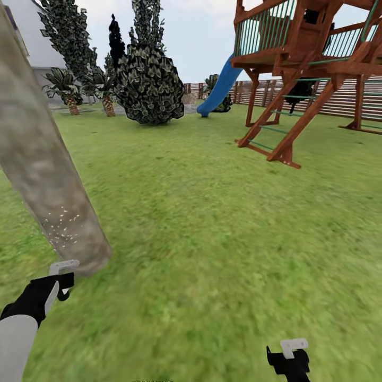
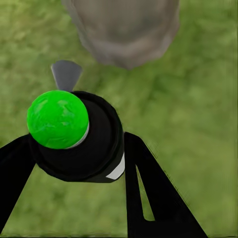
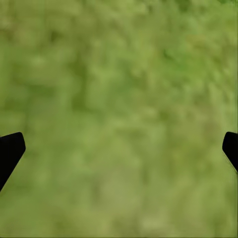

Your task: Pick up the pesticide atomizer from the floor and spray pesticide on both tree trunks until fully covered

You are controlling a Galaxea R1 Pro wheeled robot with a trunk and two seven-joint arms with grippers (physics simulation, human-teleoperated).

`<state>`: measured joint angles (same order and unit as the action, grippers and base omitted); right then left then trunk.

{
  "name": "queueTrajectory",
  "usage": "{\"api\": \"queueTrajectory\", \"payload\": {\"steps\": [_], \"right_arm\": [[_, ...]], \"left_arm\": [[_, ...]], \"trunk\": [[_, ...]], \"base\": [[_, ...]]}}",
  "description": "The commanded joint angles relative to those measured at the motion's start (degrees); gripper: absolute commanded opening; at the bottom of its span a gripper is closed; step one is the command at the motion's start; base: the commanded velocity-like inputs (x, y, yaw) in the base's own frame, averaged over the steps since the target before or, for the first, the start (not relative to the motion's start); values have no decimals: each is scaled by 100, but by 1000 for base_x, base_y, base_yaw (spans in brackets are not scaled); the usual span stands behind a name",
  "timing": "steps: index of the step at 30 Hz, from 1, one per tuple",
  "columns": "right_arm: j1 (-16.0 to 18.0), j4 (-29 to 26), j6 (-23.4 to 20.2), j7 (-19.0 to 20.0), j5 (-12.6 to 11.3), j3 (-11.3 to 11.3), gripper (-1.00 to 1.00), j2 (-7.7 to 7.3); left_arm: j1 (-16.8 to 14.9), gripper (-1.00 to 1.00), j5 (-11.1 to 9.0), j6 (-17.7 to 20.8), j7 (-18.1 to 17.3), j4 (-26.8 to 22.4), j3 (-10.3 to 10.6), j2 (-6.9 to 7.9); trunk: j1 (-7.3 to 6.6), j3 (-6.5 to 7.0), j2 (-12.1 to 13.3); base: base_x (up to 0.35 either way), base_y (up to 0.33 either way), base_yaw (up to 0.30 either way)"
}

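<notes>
The left pincer point(image 2: 74, 148) is pinching the pesticide atomizer point(image 2: 82, 141), its black fingers point(image 2: 148, 198) on either side of the dark bottle; here the bottle's top shows bright green, and a small grey nozzle juts from it toward the tree trunk point(image 2: 124, 29) just ahead. In the head view the left pincer point(image 1: 62, 278) hangs low, close beside the base of the tree trunk point(image 1: 48, 175), and a patch of fine white pesticide point(image 1: 63, 225) specks sits on the bark just above it. To do this step well, I judge the nozzle should stay aimed squarely at the bark and sweep upward and around, since most of the column looks bare. The right pincer point(image 1: 289, 358) is spread and idle, its tips well apart over the grass floor point(image 3: 119, 119)
</notes>
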<state>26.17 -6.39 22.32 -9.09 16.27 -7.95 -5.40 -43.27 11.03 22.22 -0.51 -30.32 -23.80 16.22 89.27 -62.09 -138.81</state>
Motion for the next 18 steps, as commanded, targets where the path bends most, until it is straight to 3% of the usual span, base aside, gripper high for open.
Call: {"api": "queueTrajectory", "payload": {"steps": [1,7,18], "right_arm": [[2,6,18,-14,60,-43,100,0],[2,6,18,-14,60,-45,100,-2],[2,6,17,-14,60,-43,100,3]], "left_arm": [[-6,-100,48,28,-10,-9,-20,-5],[-6,-100,48,28,-10,-9,-20,-10],[-6,-100,48,28,-10,-18,-20,-14]], "trunk": [[-1,-5,-2],[-1,-5,-2],[-1,-5,-2]], "base": [[-43,-271,278],[-39,-271,233],[64,-272,7]]}}
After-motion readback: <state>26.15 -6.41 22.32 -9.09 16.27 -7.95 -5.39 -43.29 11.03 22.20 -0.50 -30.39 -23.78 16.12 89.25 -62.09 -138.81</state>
